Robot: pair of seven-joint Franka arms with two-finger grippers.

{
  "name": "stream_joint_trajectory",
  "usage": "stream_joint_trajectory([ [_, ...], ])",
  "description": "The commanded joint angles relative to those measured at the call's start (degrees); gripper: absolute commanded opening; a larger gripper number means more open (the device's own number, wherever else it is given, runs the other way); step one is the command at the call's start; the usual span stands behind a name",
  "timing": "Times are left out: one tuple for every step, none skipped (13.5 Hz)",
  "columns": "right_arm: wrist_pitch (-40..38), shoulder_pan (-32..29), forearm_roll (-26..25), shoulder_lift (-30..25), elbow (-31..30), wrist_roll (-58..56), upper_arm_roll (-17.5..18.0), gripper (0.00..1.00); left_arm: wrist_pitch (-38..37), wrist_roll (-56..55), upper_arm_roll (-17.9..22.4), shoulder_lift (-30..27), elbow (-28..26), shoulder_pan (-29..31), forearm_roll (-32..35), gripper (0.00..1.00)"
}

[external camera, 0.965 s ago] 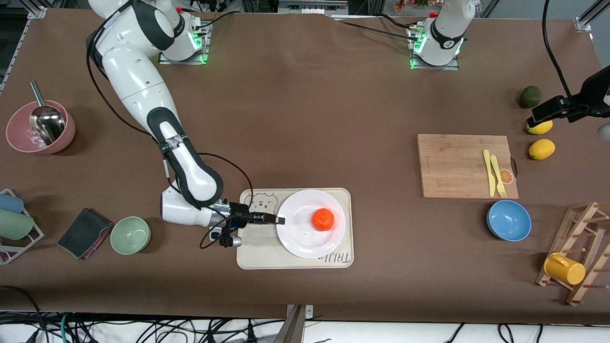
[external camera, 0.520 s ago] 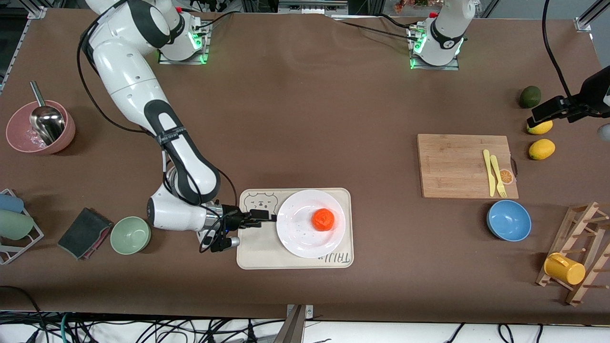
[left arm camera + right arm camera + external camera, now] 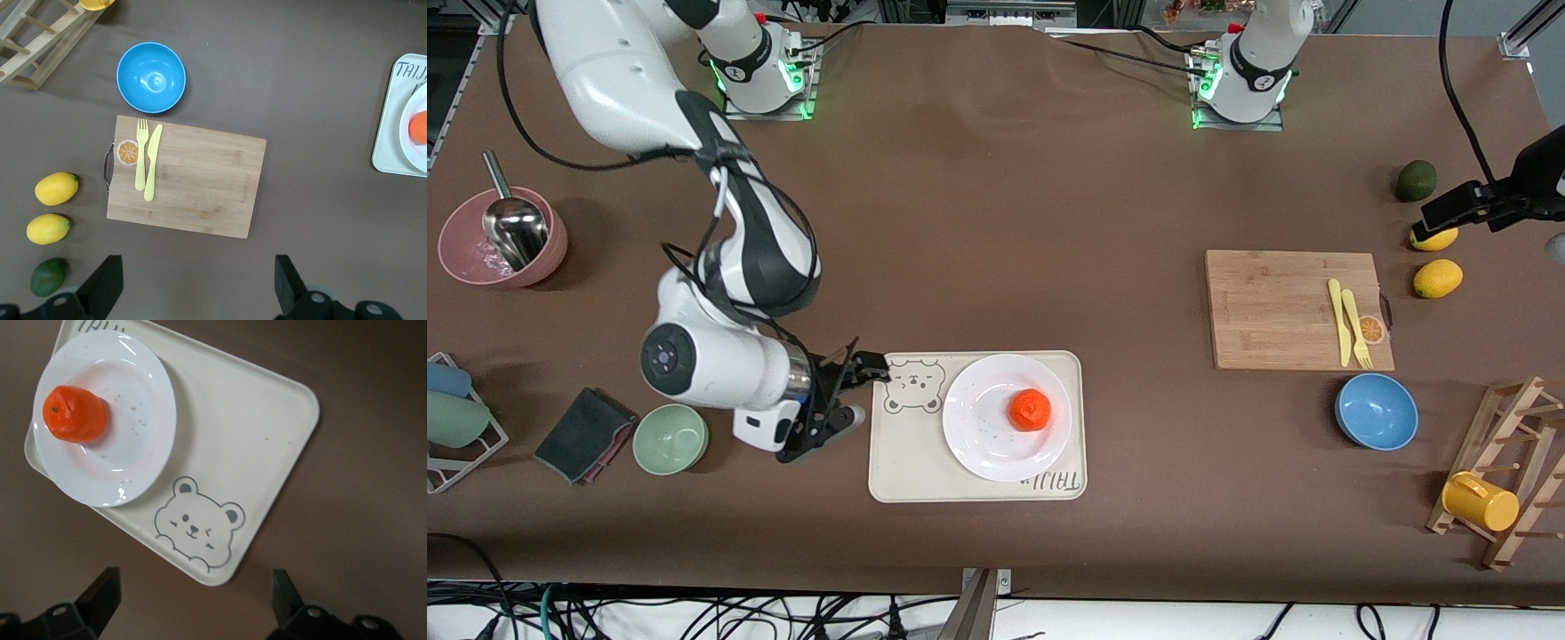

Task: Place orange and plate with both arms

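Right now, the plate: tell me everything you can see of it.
The plate is round, white and glossy, with a wide rim and shallow well, a few small specks in it. It lies flat on the cream tray, at the tray's end toward the left arm. The orange sits in its well, off-centre. No gripper touches it.

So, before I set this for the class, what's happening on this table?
Nothing is being held. The small reddish-orange orange sits on the round white plate, which rests on the cream bear-print tray. The right gripper is open beside the tray's edge toward the right arm's end of the table. The left gripper waits, open, above the yellow lemons near the wooden cutting board.
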Motion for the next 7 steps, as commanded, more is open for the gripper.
stream_joint_trajectory([
  [-7.6, -0.4, -5.4, -7.5, -1.6, 0.1, -2.4, 1.00, -0.2, 0.2, -0.4, 0.5, 0.7, 0.3, 1.1, 1.00],
  [-10.5, -0.9, -5.4, -9.8, -1.4, 0.0, -3.2, 1.00, -0.3, 0.2, -0.4, 0.5, 0.6, 0.3, 1.2, 1.00],
  [-12.3, -1.2, -5.5, -12.2, -1.3, 0.1, -3.7, 1.00, -0.3, 0.2, -0.3, 0.5, 0.6, 0.3, 1.2, 1.00],
  [-15.0, -2.6, -4.9, -13.5, -1.3, -0.3, -5.7, 1.00, -0.4, 0.2, -0.3, 0.5, 0.6, 0.3, 1.2, 1.00],
  [-18.5, -4.3, -4.7, -14.1, -1.0, -0.5, -6.3, 1.00, -0.2, 0.1, -0.3, 0.7, 0.6, 0.3, 1.2, 1.00],
  [-23.2, -5.9, -5.3, -15.6, 0.6, -1.0, -6.6, 1.00, 0.0, 0.1, -0.3, 1.1, 0.8, 0.3, 1.3, 1.00],
  [-27.0, -6.5, -5.7, -16.5, 2.0, -0.8, -7.7, 1.00, 1.0, 0.0, -0.3, 1.9, 0.8, 0.2, 1.3, 1.00],
])
